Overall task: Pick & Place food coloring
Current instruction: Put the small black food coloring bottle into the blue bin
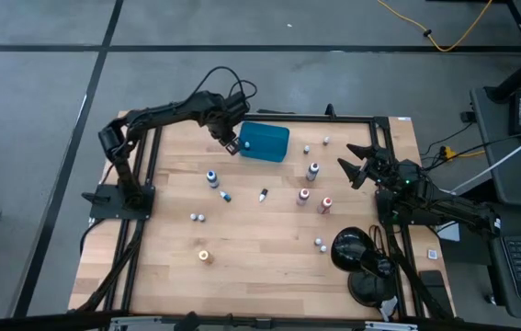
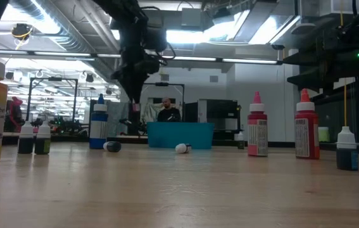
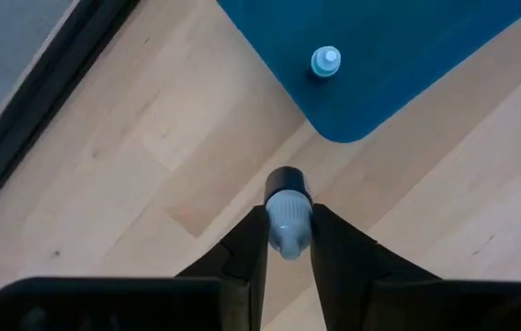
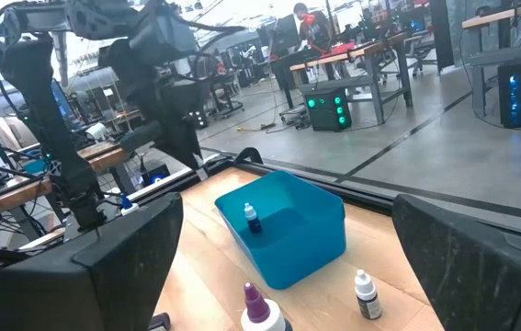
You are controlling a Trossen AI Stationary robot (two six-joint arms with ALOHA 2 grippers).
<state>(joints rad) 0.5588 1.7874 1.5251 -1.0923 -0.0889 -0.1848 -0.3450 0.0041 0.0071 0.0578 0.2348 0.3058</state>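
Note:
My left gripper hangs over the table just off the left near corner of the teal tray, shut on a tiny dark vial with a pale cap. One small blue vial stands inside the tray. Other food coloring bottles stand or lie on the wood: a blue one, red ones, a purple-capped one, an orange one and several small white-capped vials. My right gripper waits open near the table's right edge. My left gripper pinches the vial by its pale cap between the two fingers, coming from above and pointing down. The dark body sticks out below the fingertips. The vial is lifted clear of the table, beside the tray's rounded corner.
A black frame rail runs along the table's edges. A black round-headed lamp-like object and cables sit at the near right corner. Open wood lies in the near middle. In the low view a person shows in the room behind the tray.

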